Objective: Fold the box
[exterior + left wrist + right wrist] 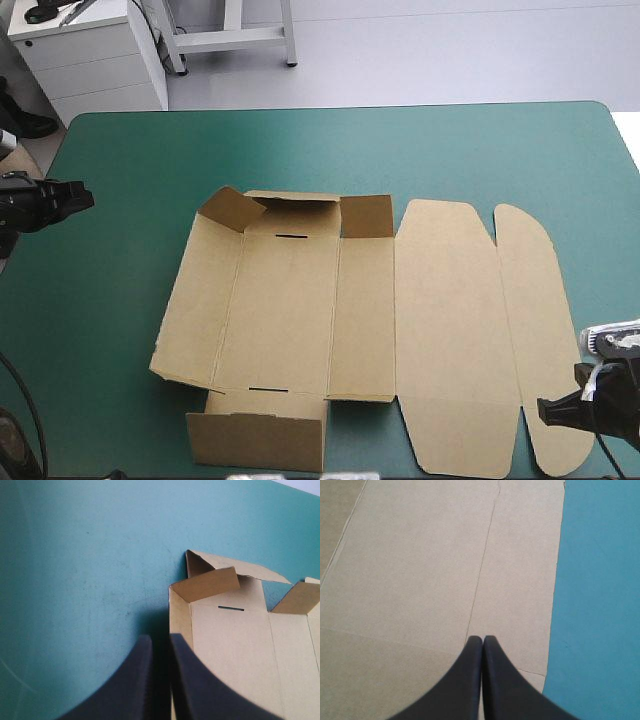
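Observation:
The brown box [290, 310] lies mid-table as a cut sheet. Its near wall [258, 437] stands up, the far wall and a corner flap [232, 210] lean half raised, and the lid panels [455, 330] lie flat to the right. My left gripper [88, 198] hovers at the table's left edge, well away from the box and slightly open on nothing. In the left wrist view the left gripper [160, 639] points toward the box's far left corner [205, 582]. My right gripper [545, 408] is shut above the lid's outer flap; the right gripper [483, 639] has flat board [420, 570] beneath it.
The teal-green cover [130, 160] shows all around the sheet, widest along the far side and on the left. The lid's rounded outer flap [545, 330] reaches close to the table's right and near edges.

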`<state>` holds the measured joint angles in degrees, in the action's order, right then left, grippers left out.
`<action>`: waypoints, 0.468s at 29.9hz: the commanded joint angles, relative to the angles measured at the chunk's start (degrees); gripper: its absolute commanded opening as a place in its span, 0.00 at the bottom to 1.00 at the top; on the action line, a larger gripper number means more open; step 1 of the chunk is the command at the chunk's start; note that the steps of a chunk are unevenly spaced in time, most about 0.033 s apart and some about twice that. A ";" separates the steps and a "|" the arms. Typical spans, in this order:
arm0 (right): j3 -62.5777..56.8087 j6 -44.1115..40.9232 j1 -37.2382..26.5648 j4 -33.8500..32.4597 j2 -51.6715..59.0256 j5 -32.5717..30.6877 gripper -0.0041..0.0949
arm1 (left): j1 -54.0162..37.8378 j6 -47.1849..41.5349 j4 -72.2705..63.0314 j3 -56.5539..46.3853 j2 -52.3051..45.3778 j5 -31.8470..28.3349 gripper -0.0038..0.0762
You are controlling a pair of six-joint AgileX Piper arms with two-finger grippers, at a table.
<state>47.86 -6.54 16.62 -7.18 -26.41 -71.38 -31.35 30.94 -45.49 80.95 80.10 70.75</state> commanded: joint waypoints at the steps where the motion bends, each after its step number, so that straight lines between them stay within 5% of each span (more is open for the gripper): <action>1: 1.36 0.98 -0.35 -0.97 -0.46 1.95 0.02 | -0.06 -1.42 -2.43 1.69 -1.74 3.34 0.37; 7: 1.36 0.98 -0.35 -0.97 -0.46 2.32 0.02 | 0.15 -2.88 -0.70 1.69 -1.18 3.34 0.84; 14: 1.36 0.98 -0.35 -1.12 -0.46 3.01 0.02 | 0.20 -4.14 5.03 -2.23 -1.10 3.34 0.89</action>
<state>47.86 -5.99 16.62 -7.24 -26.41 -71.38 -31.33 27.52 -38.82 79.38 80.46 70.75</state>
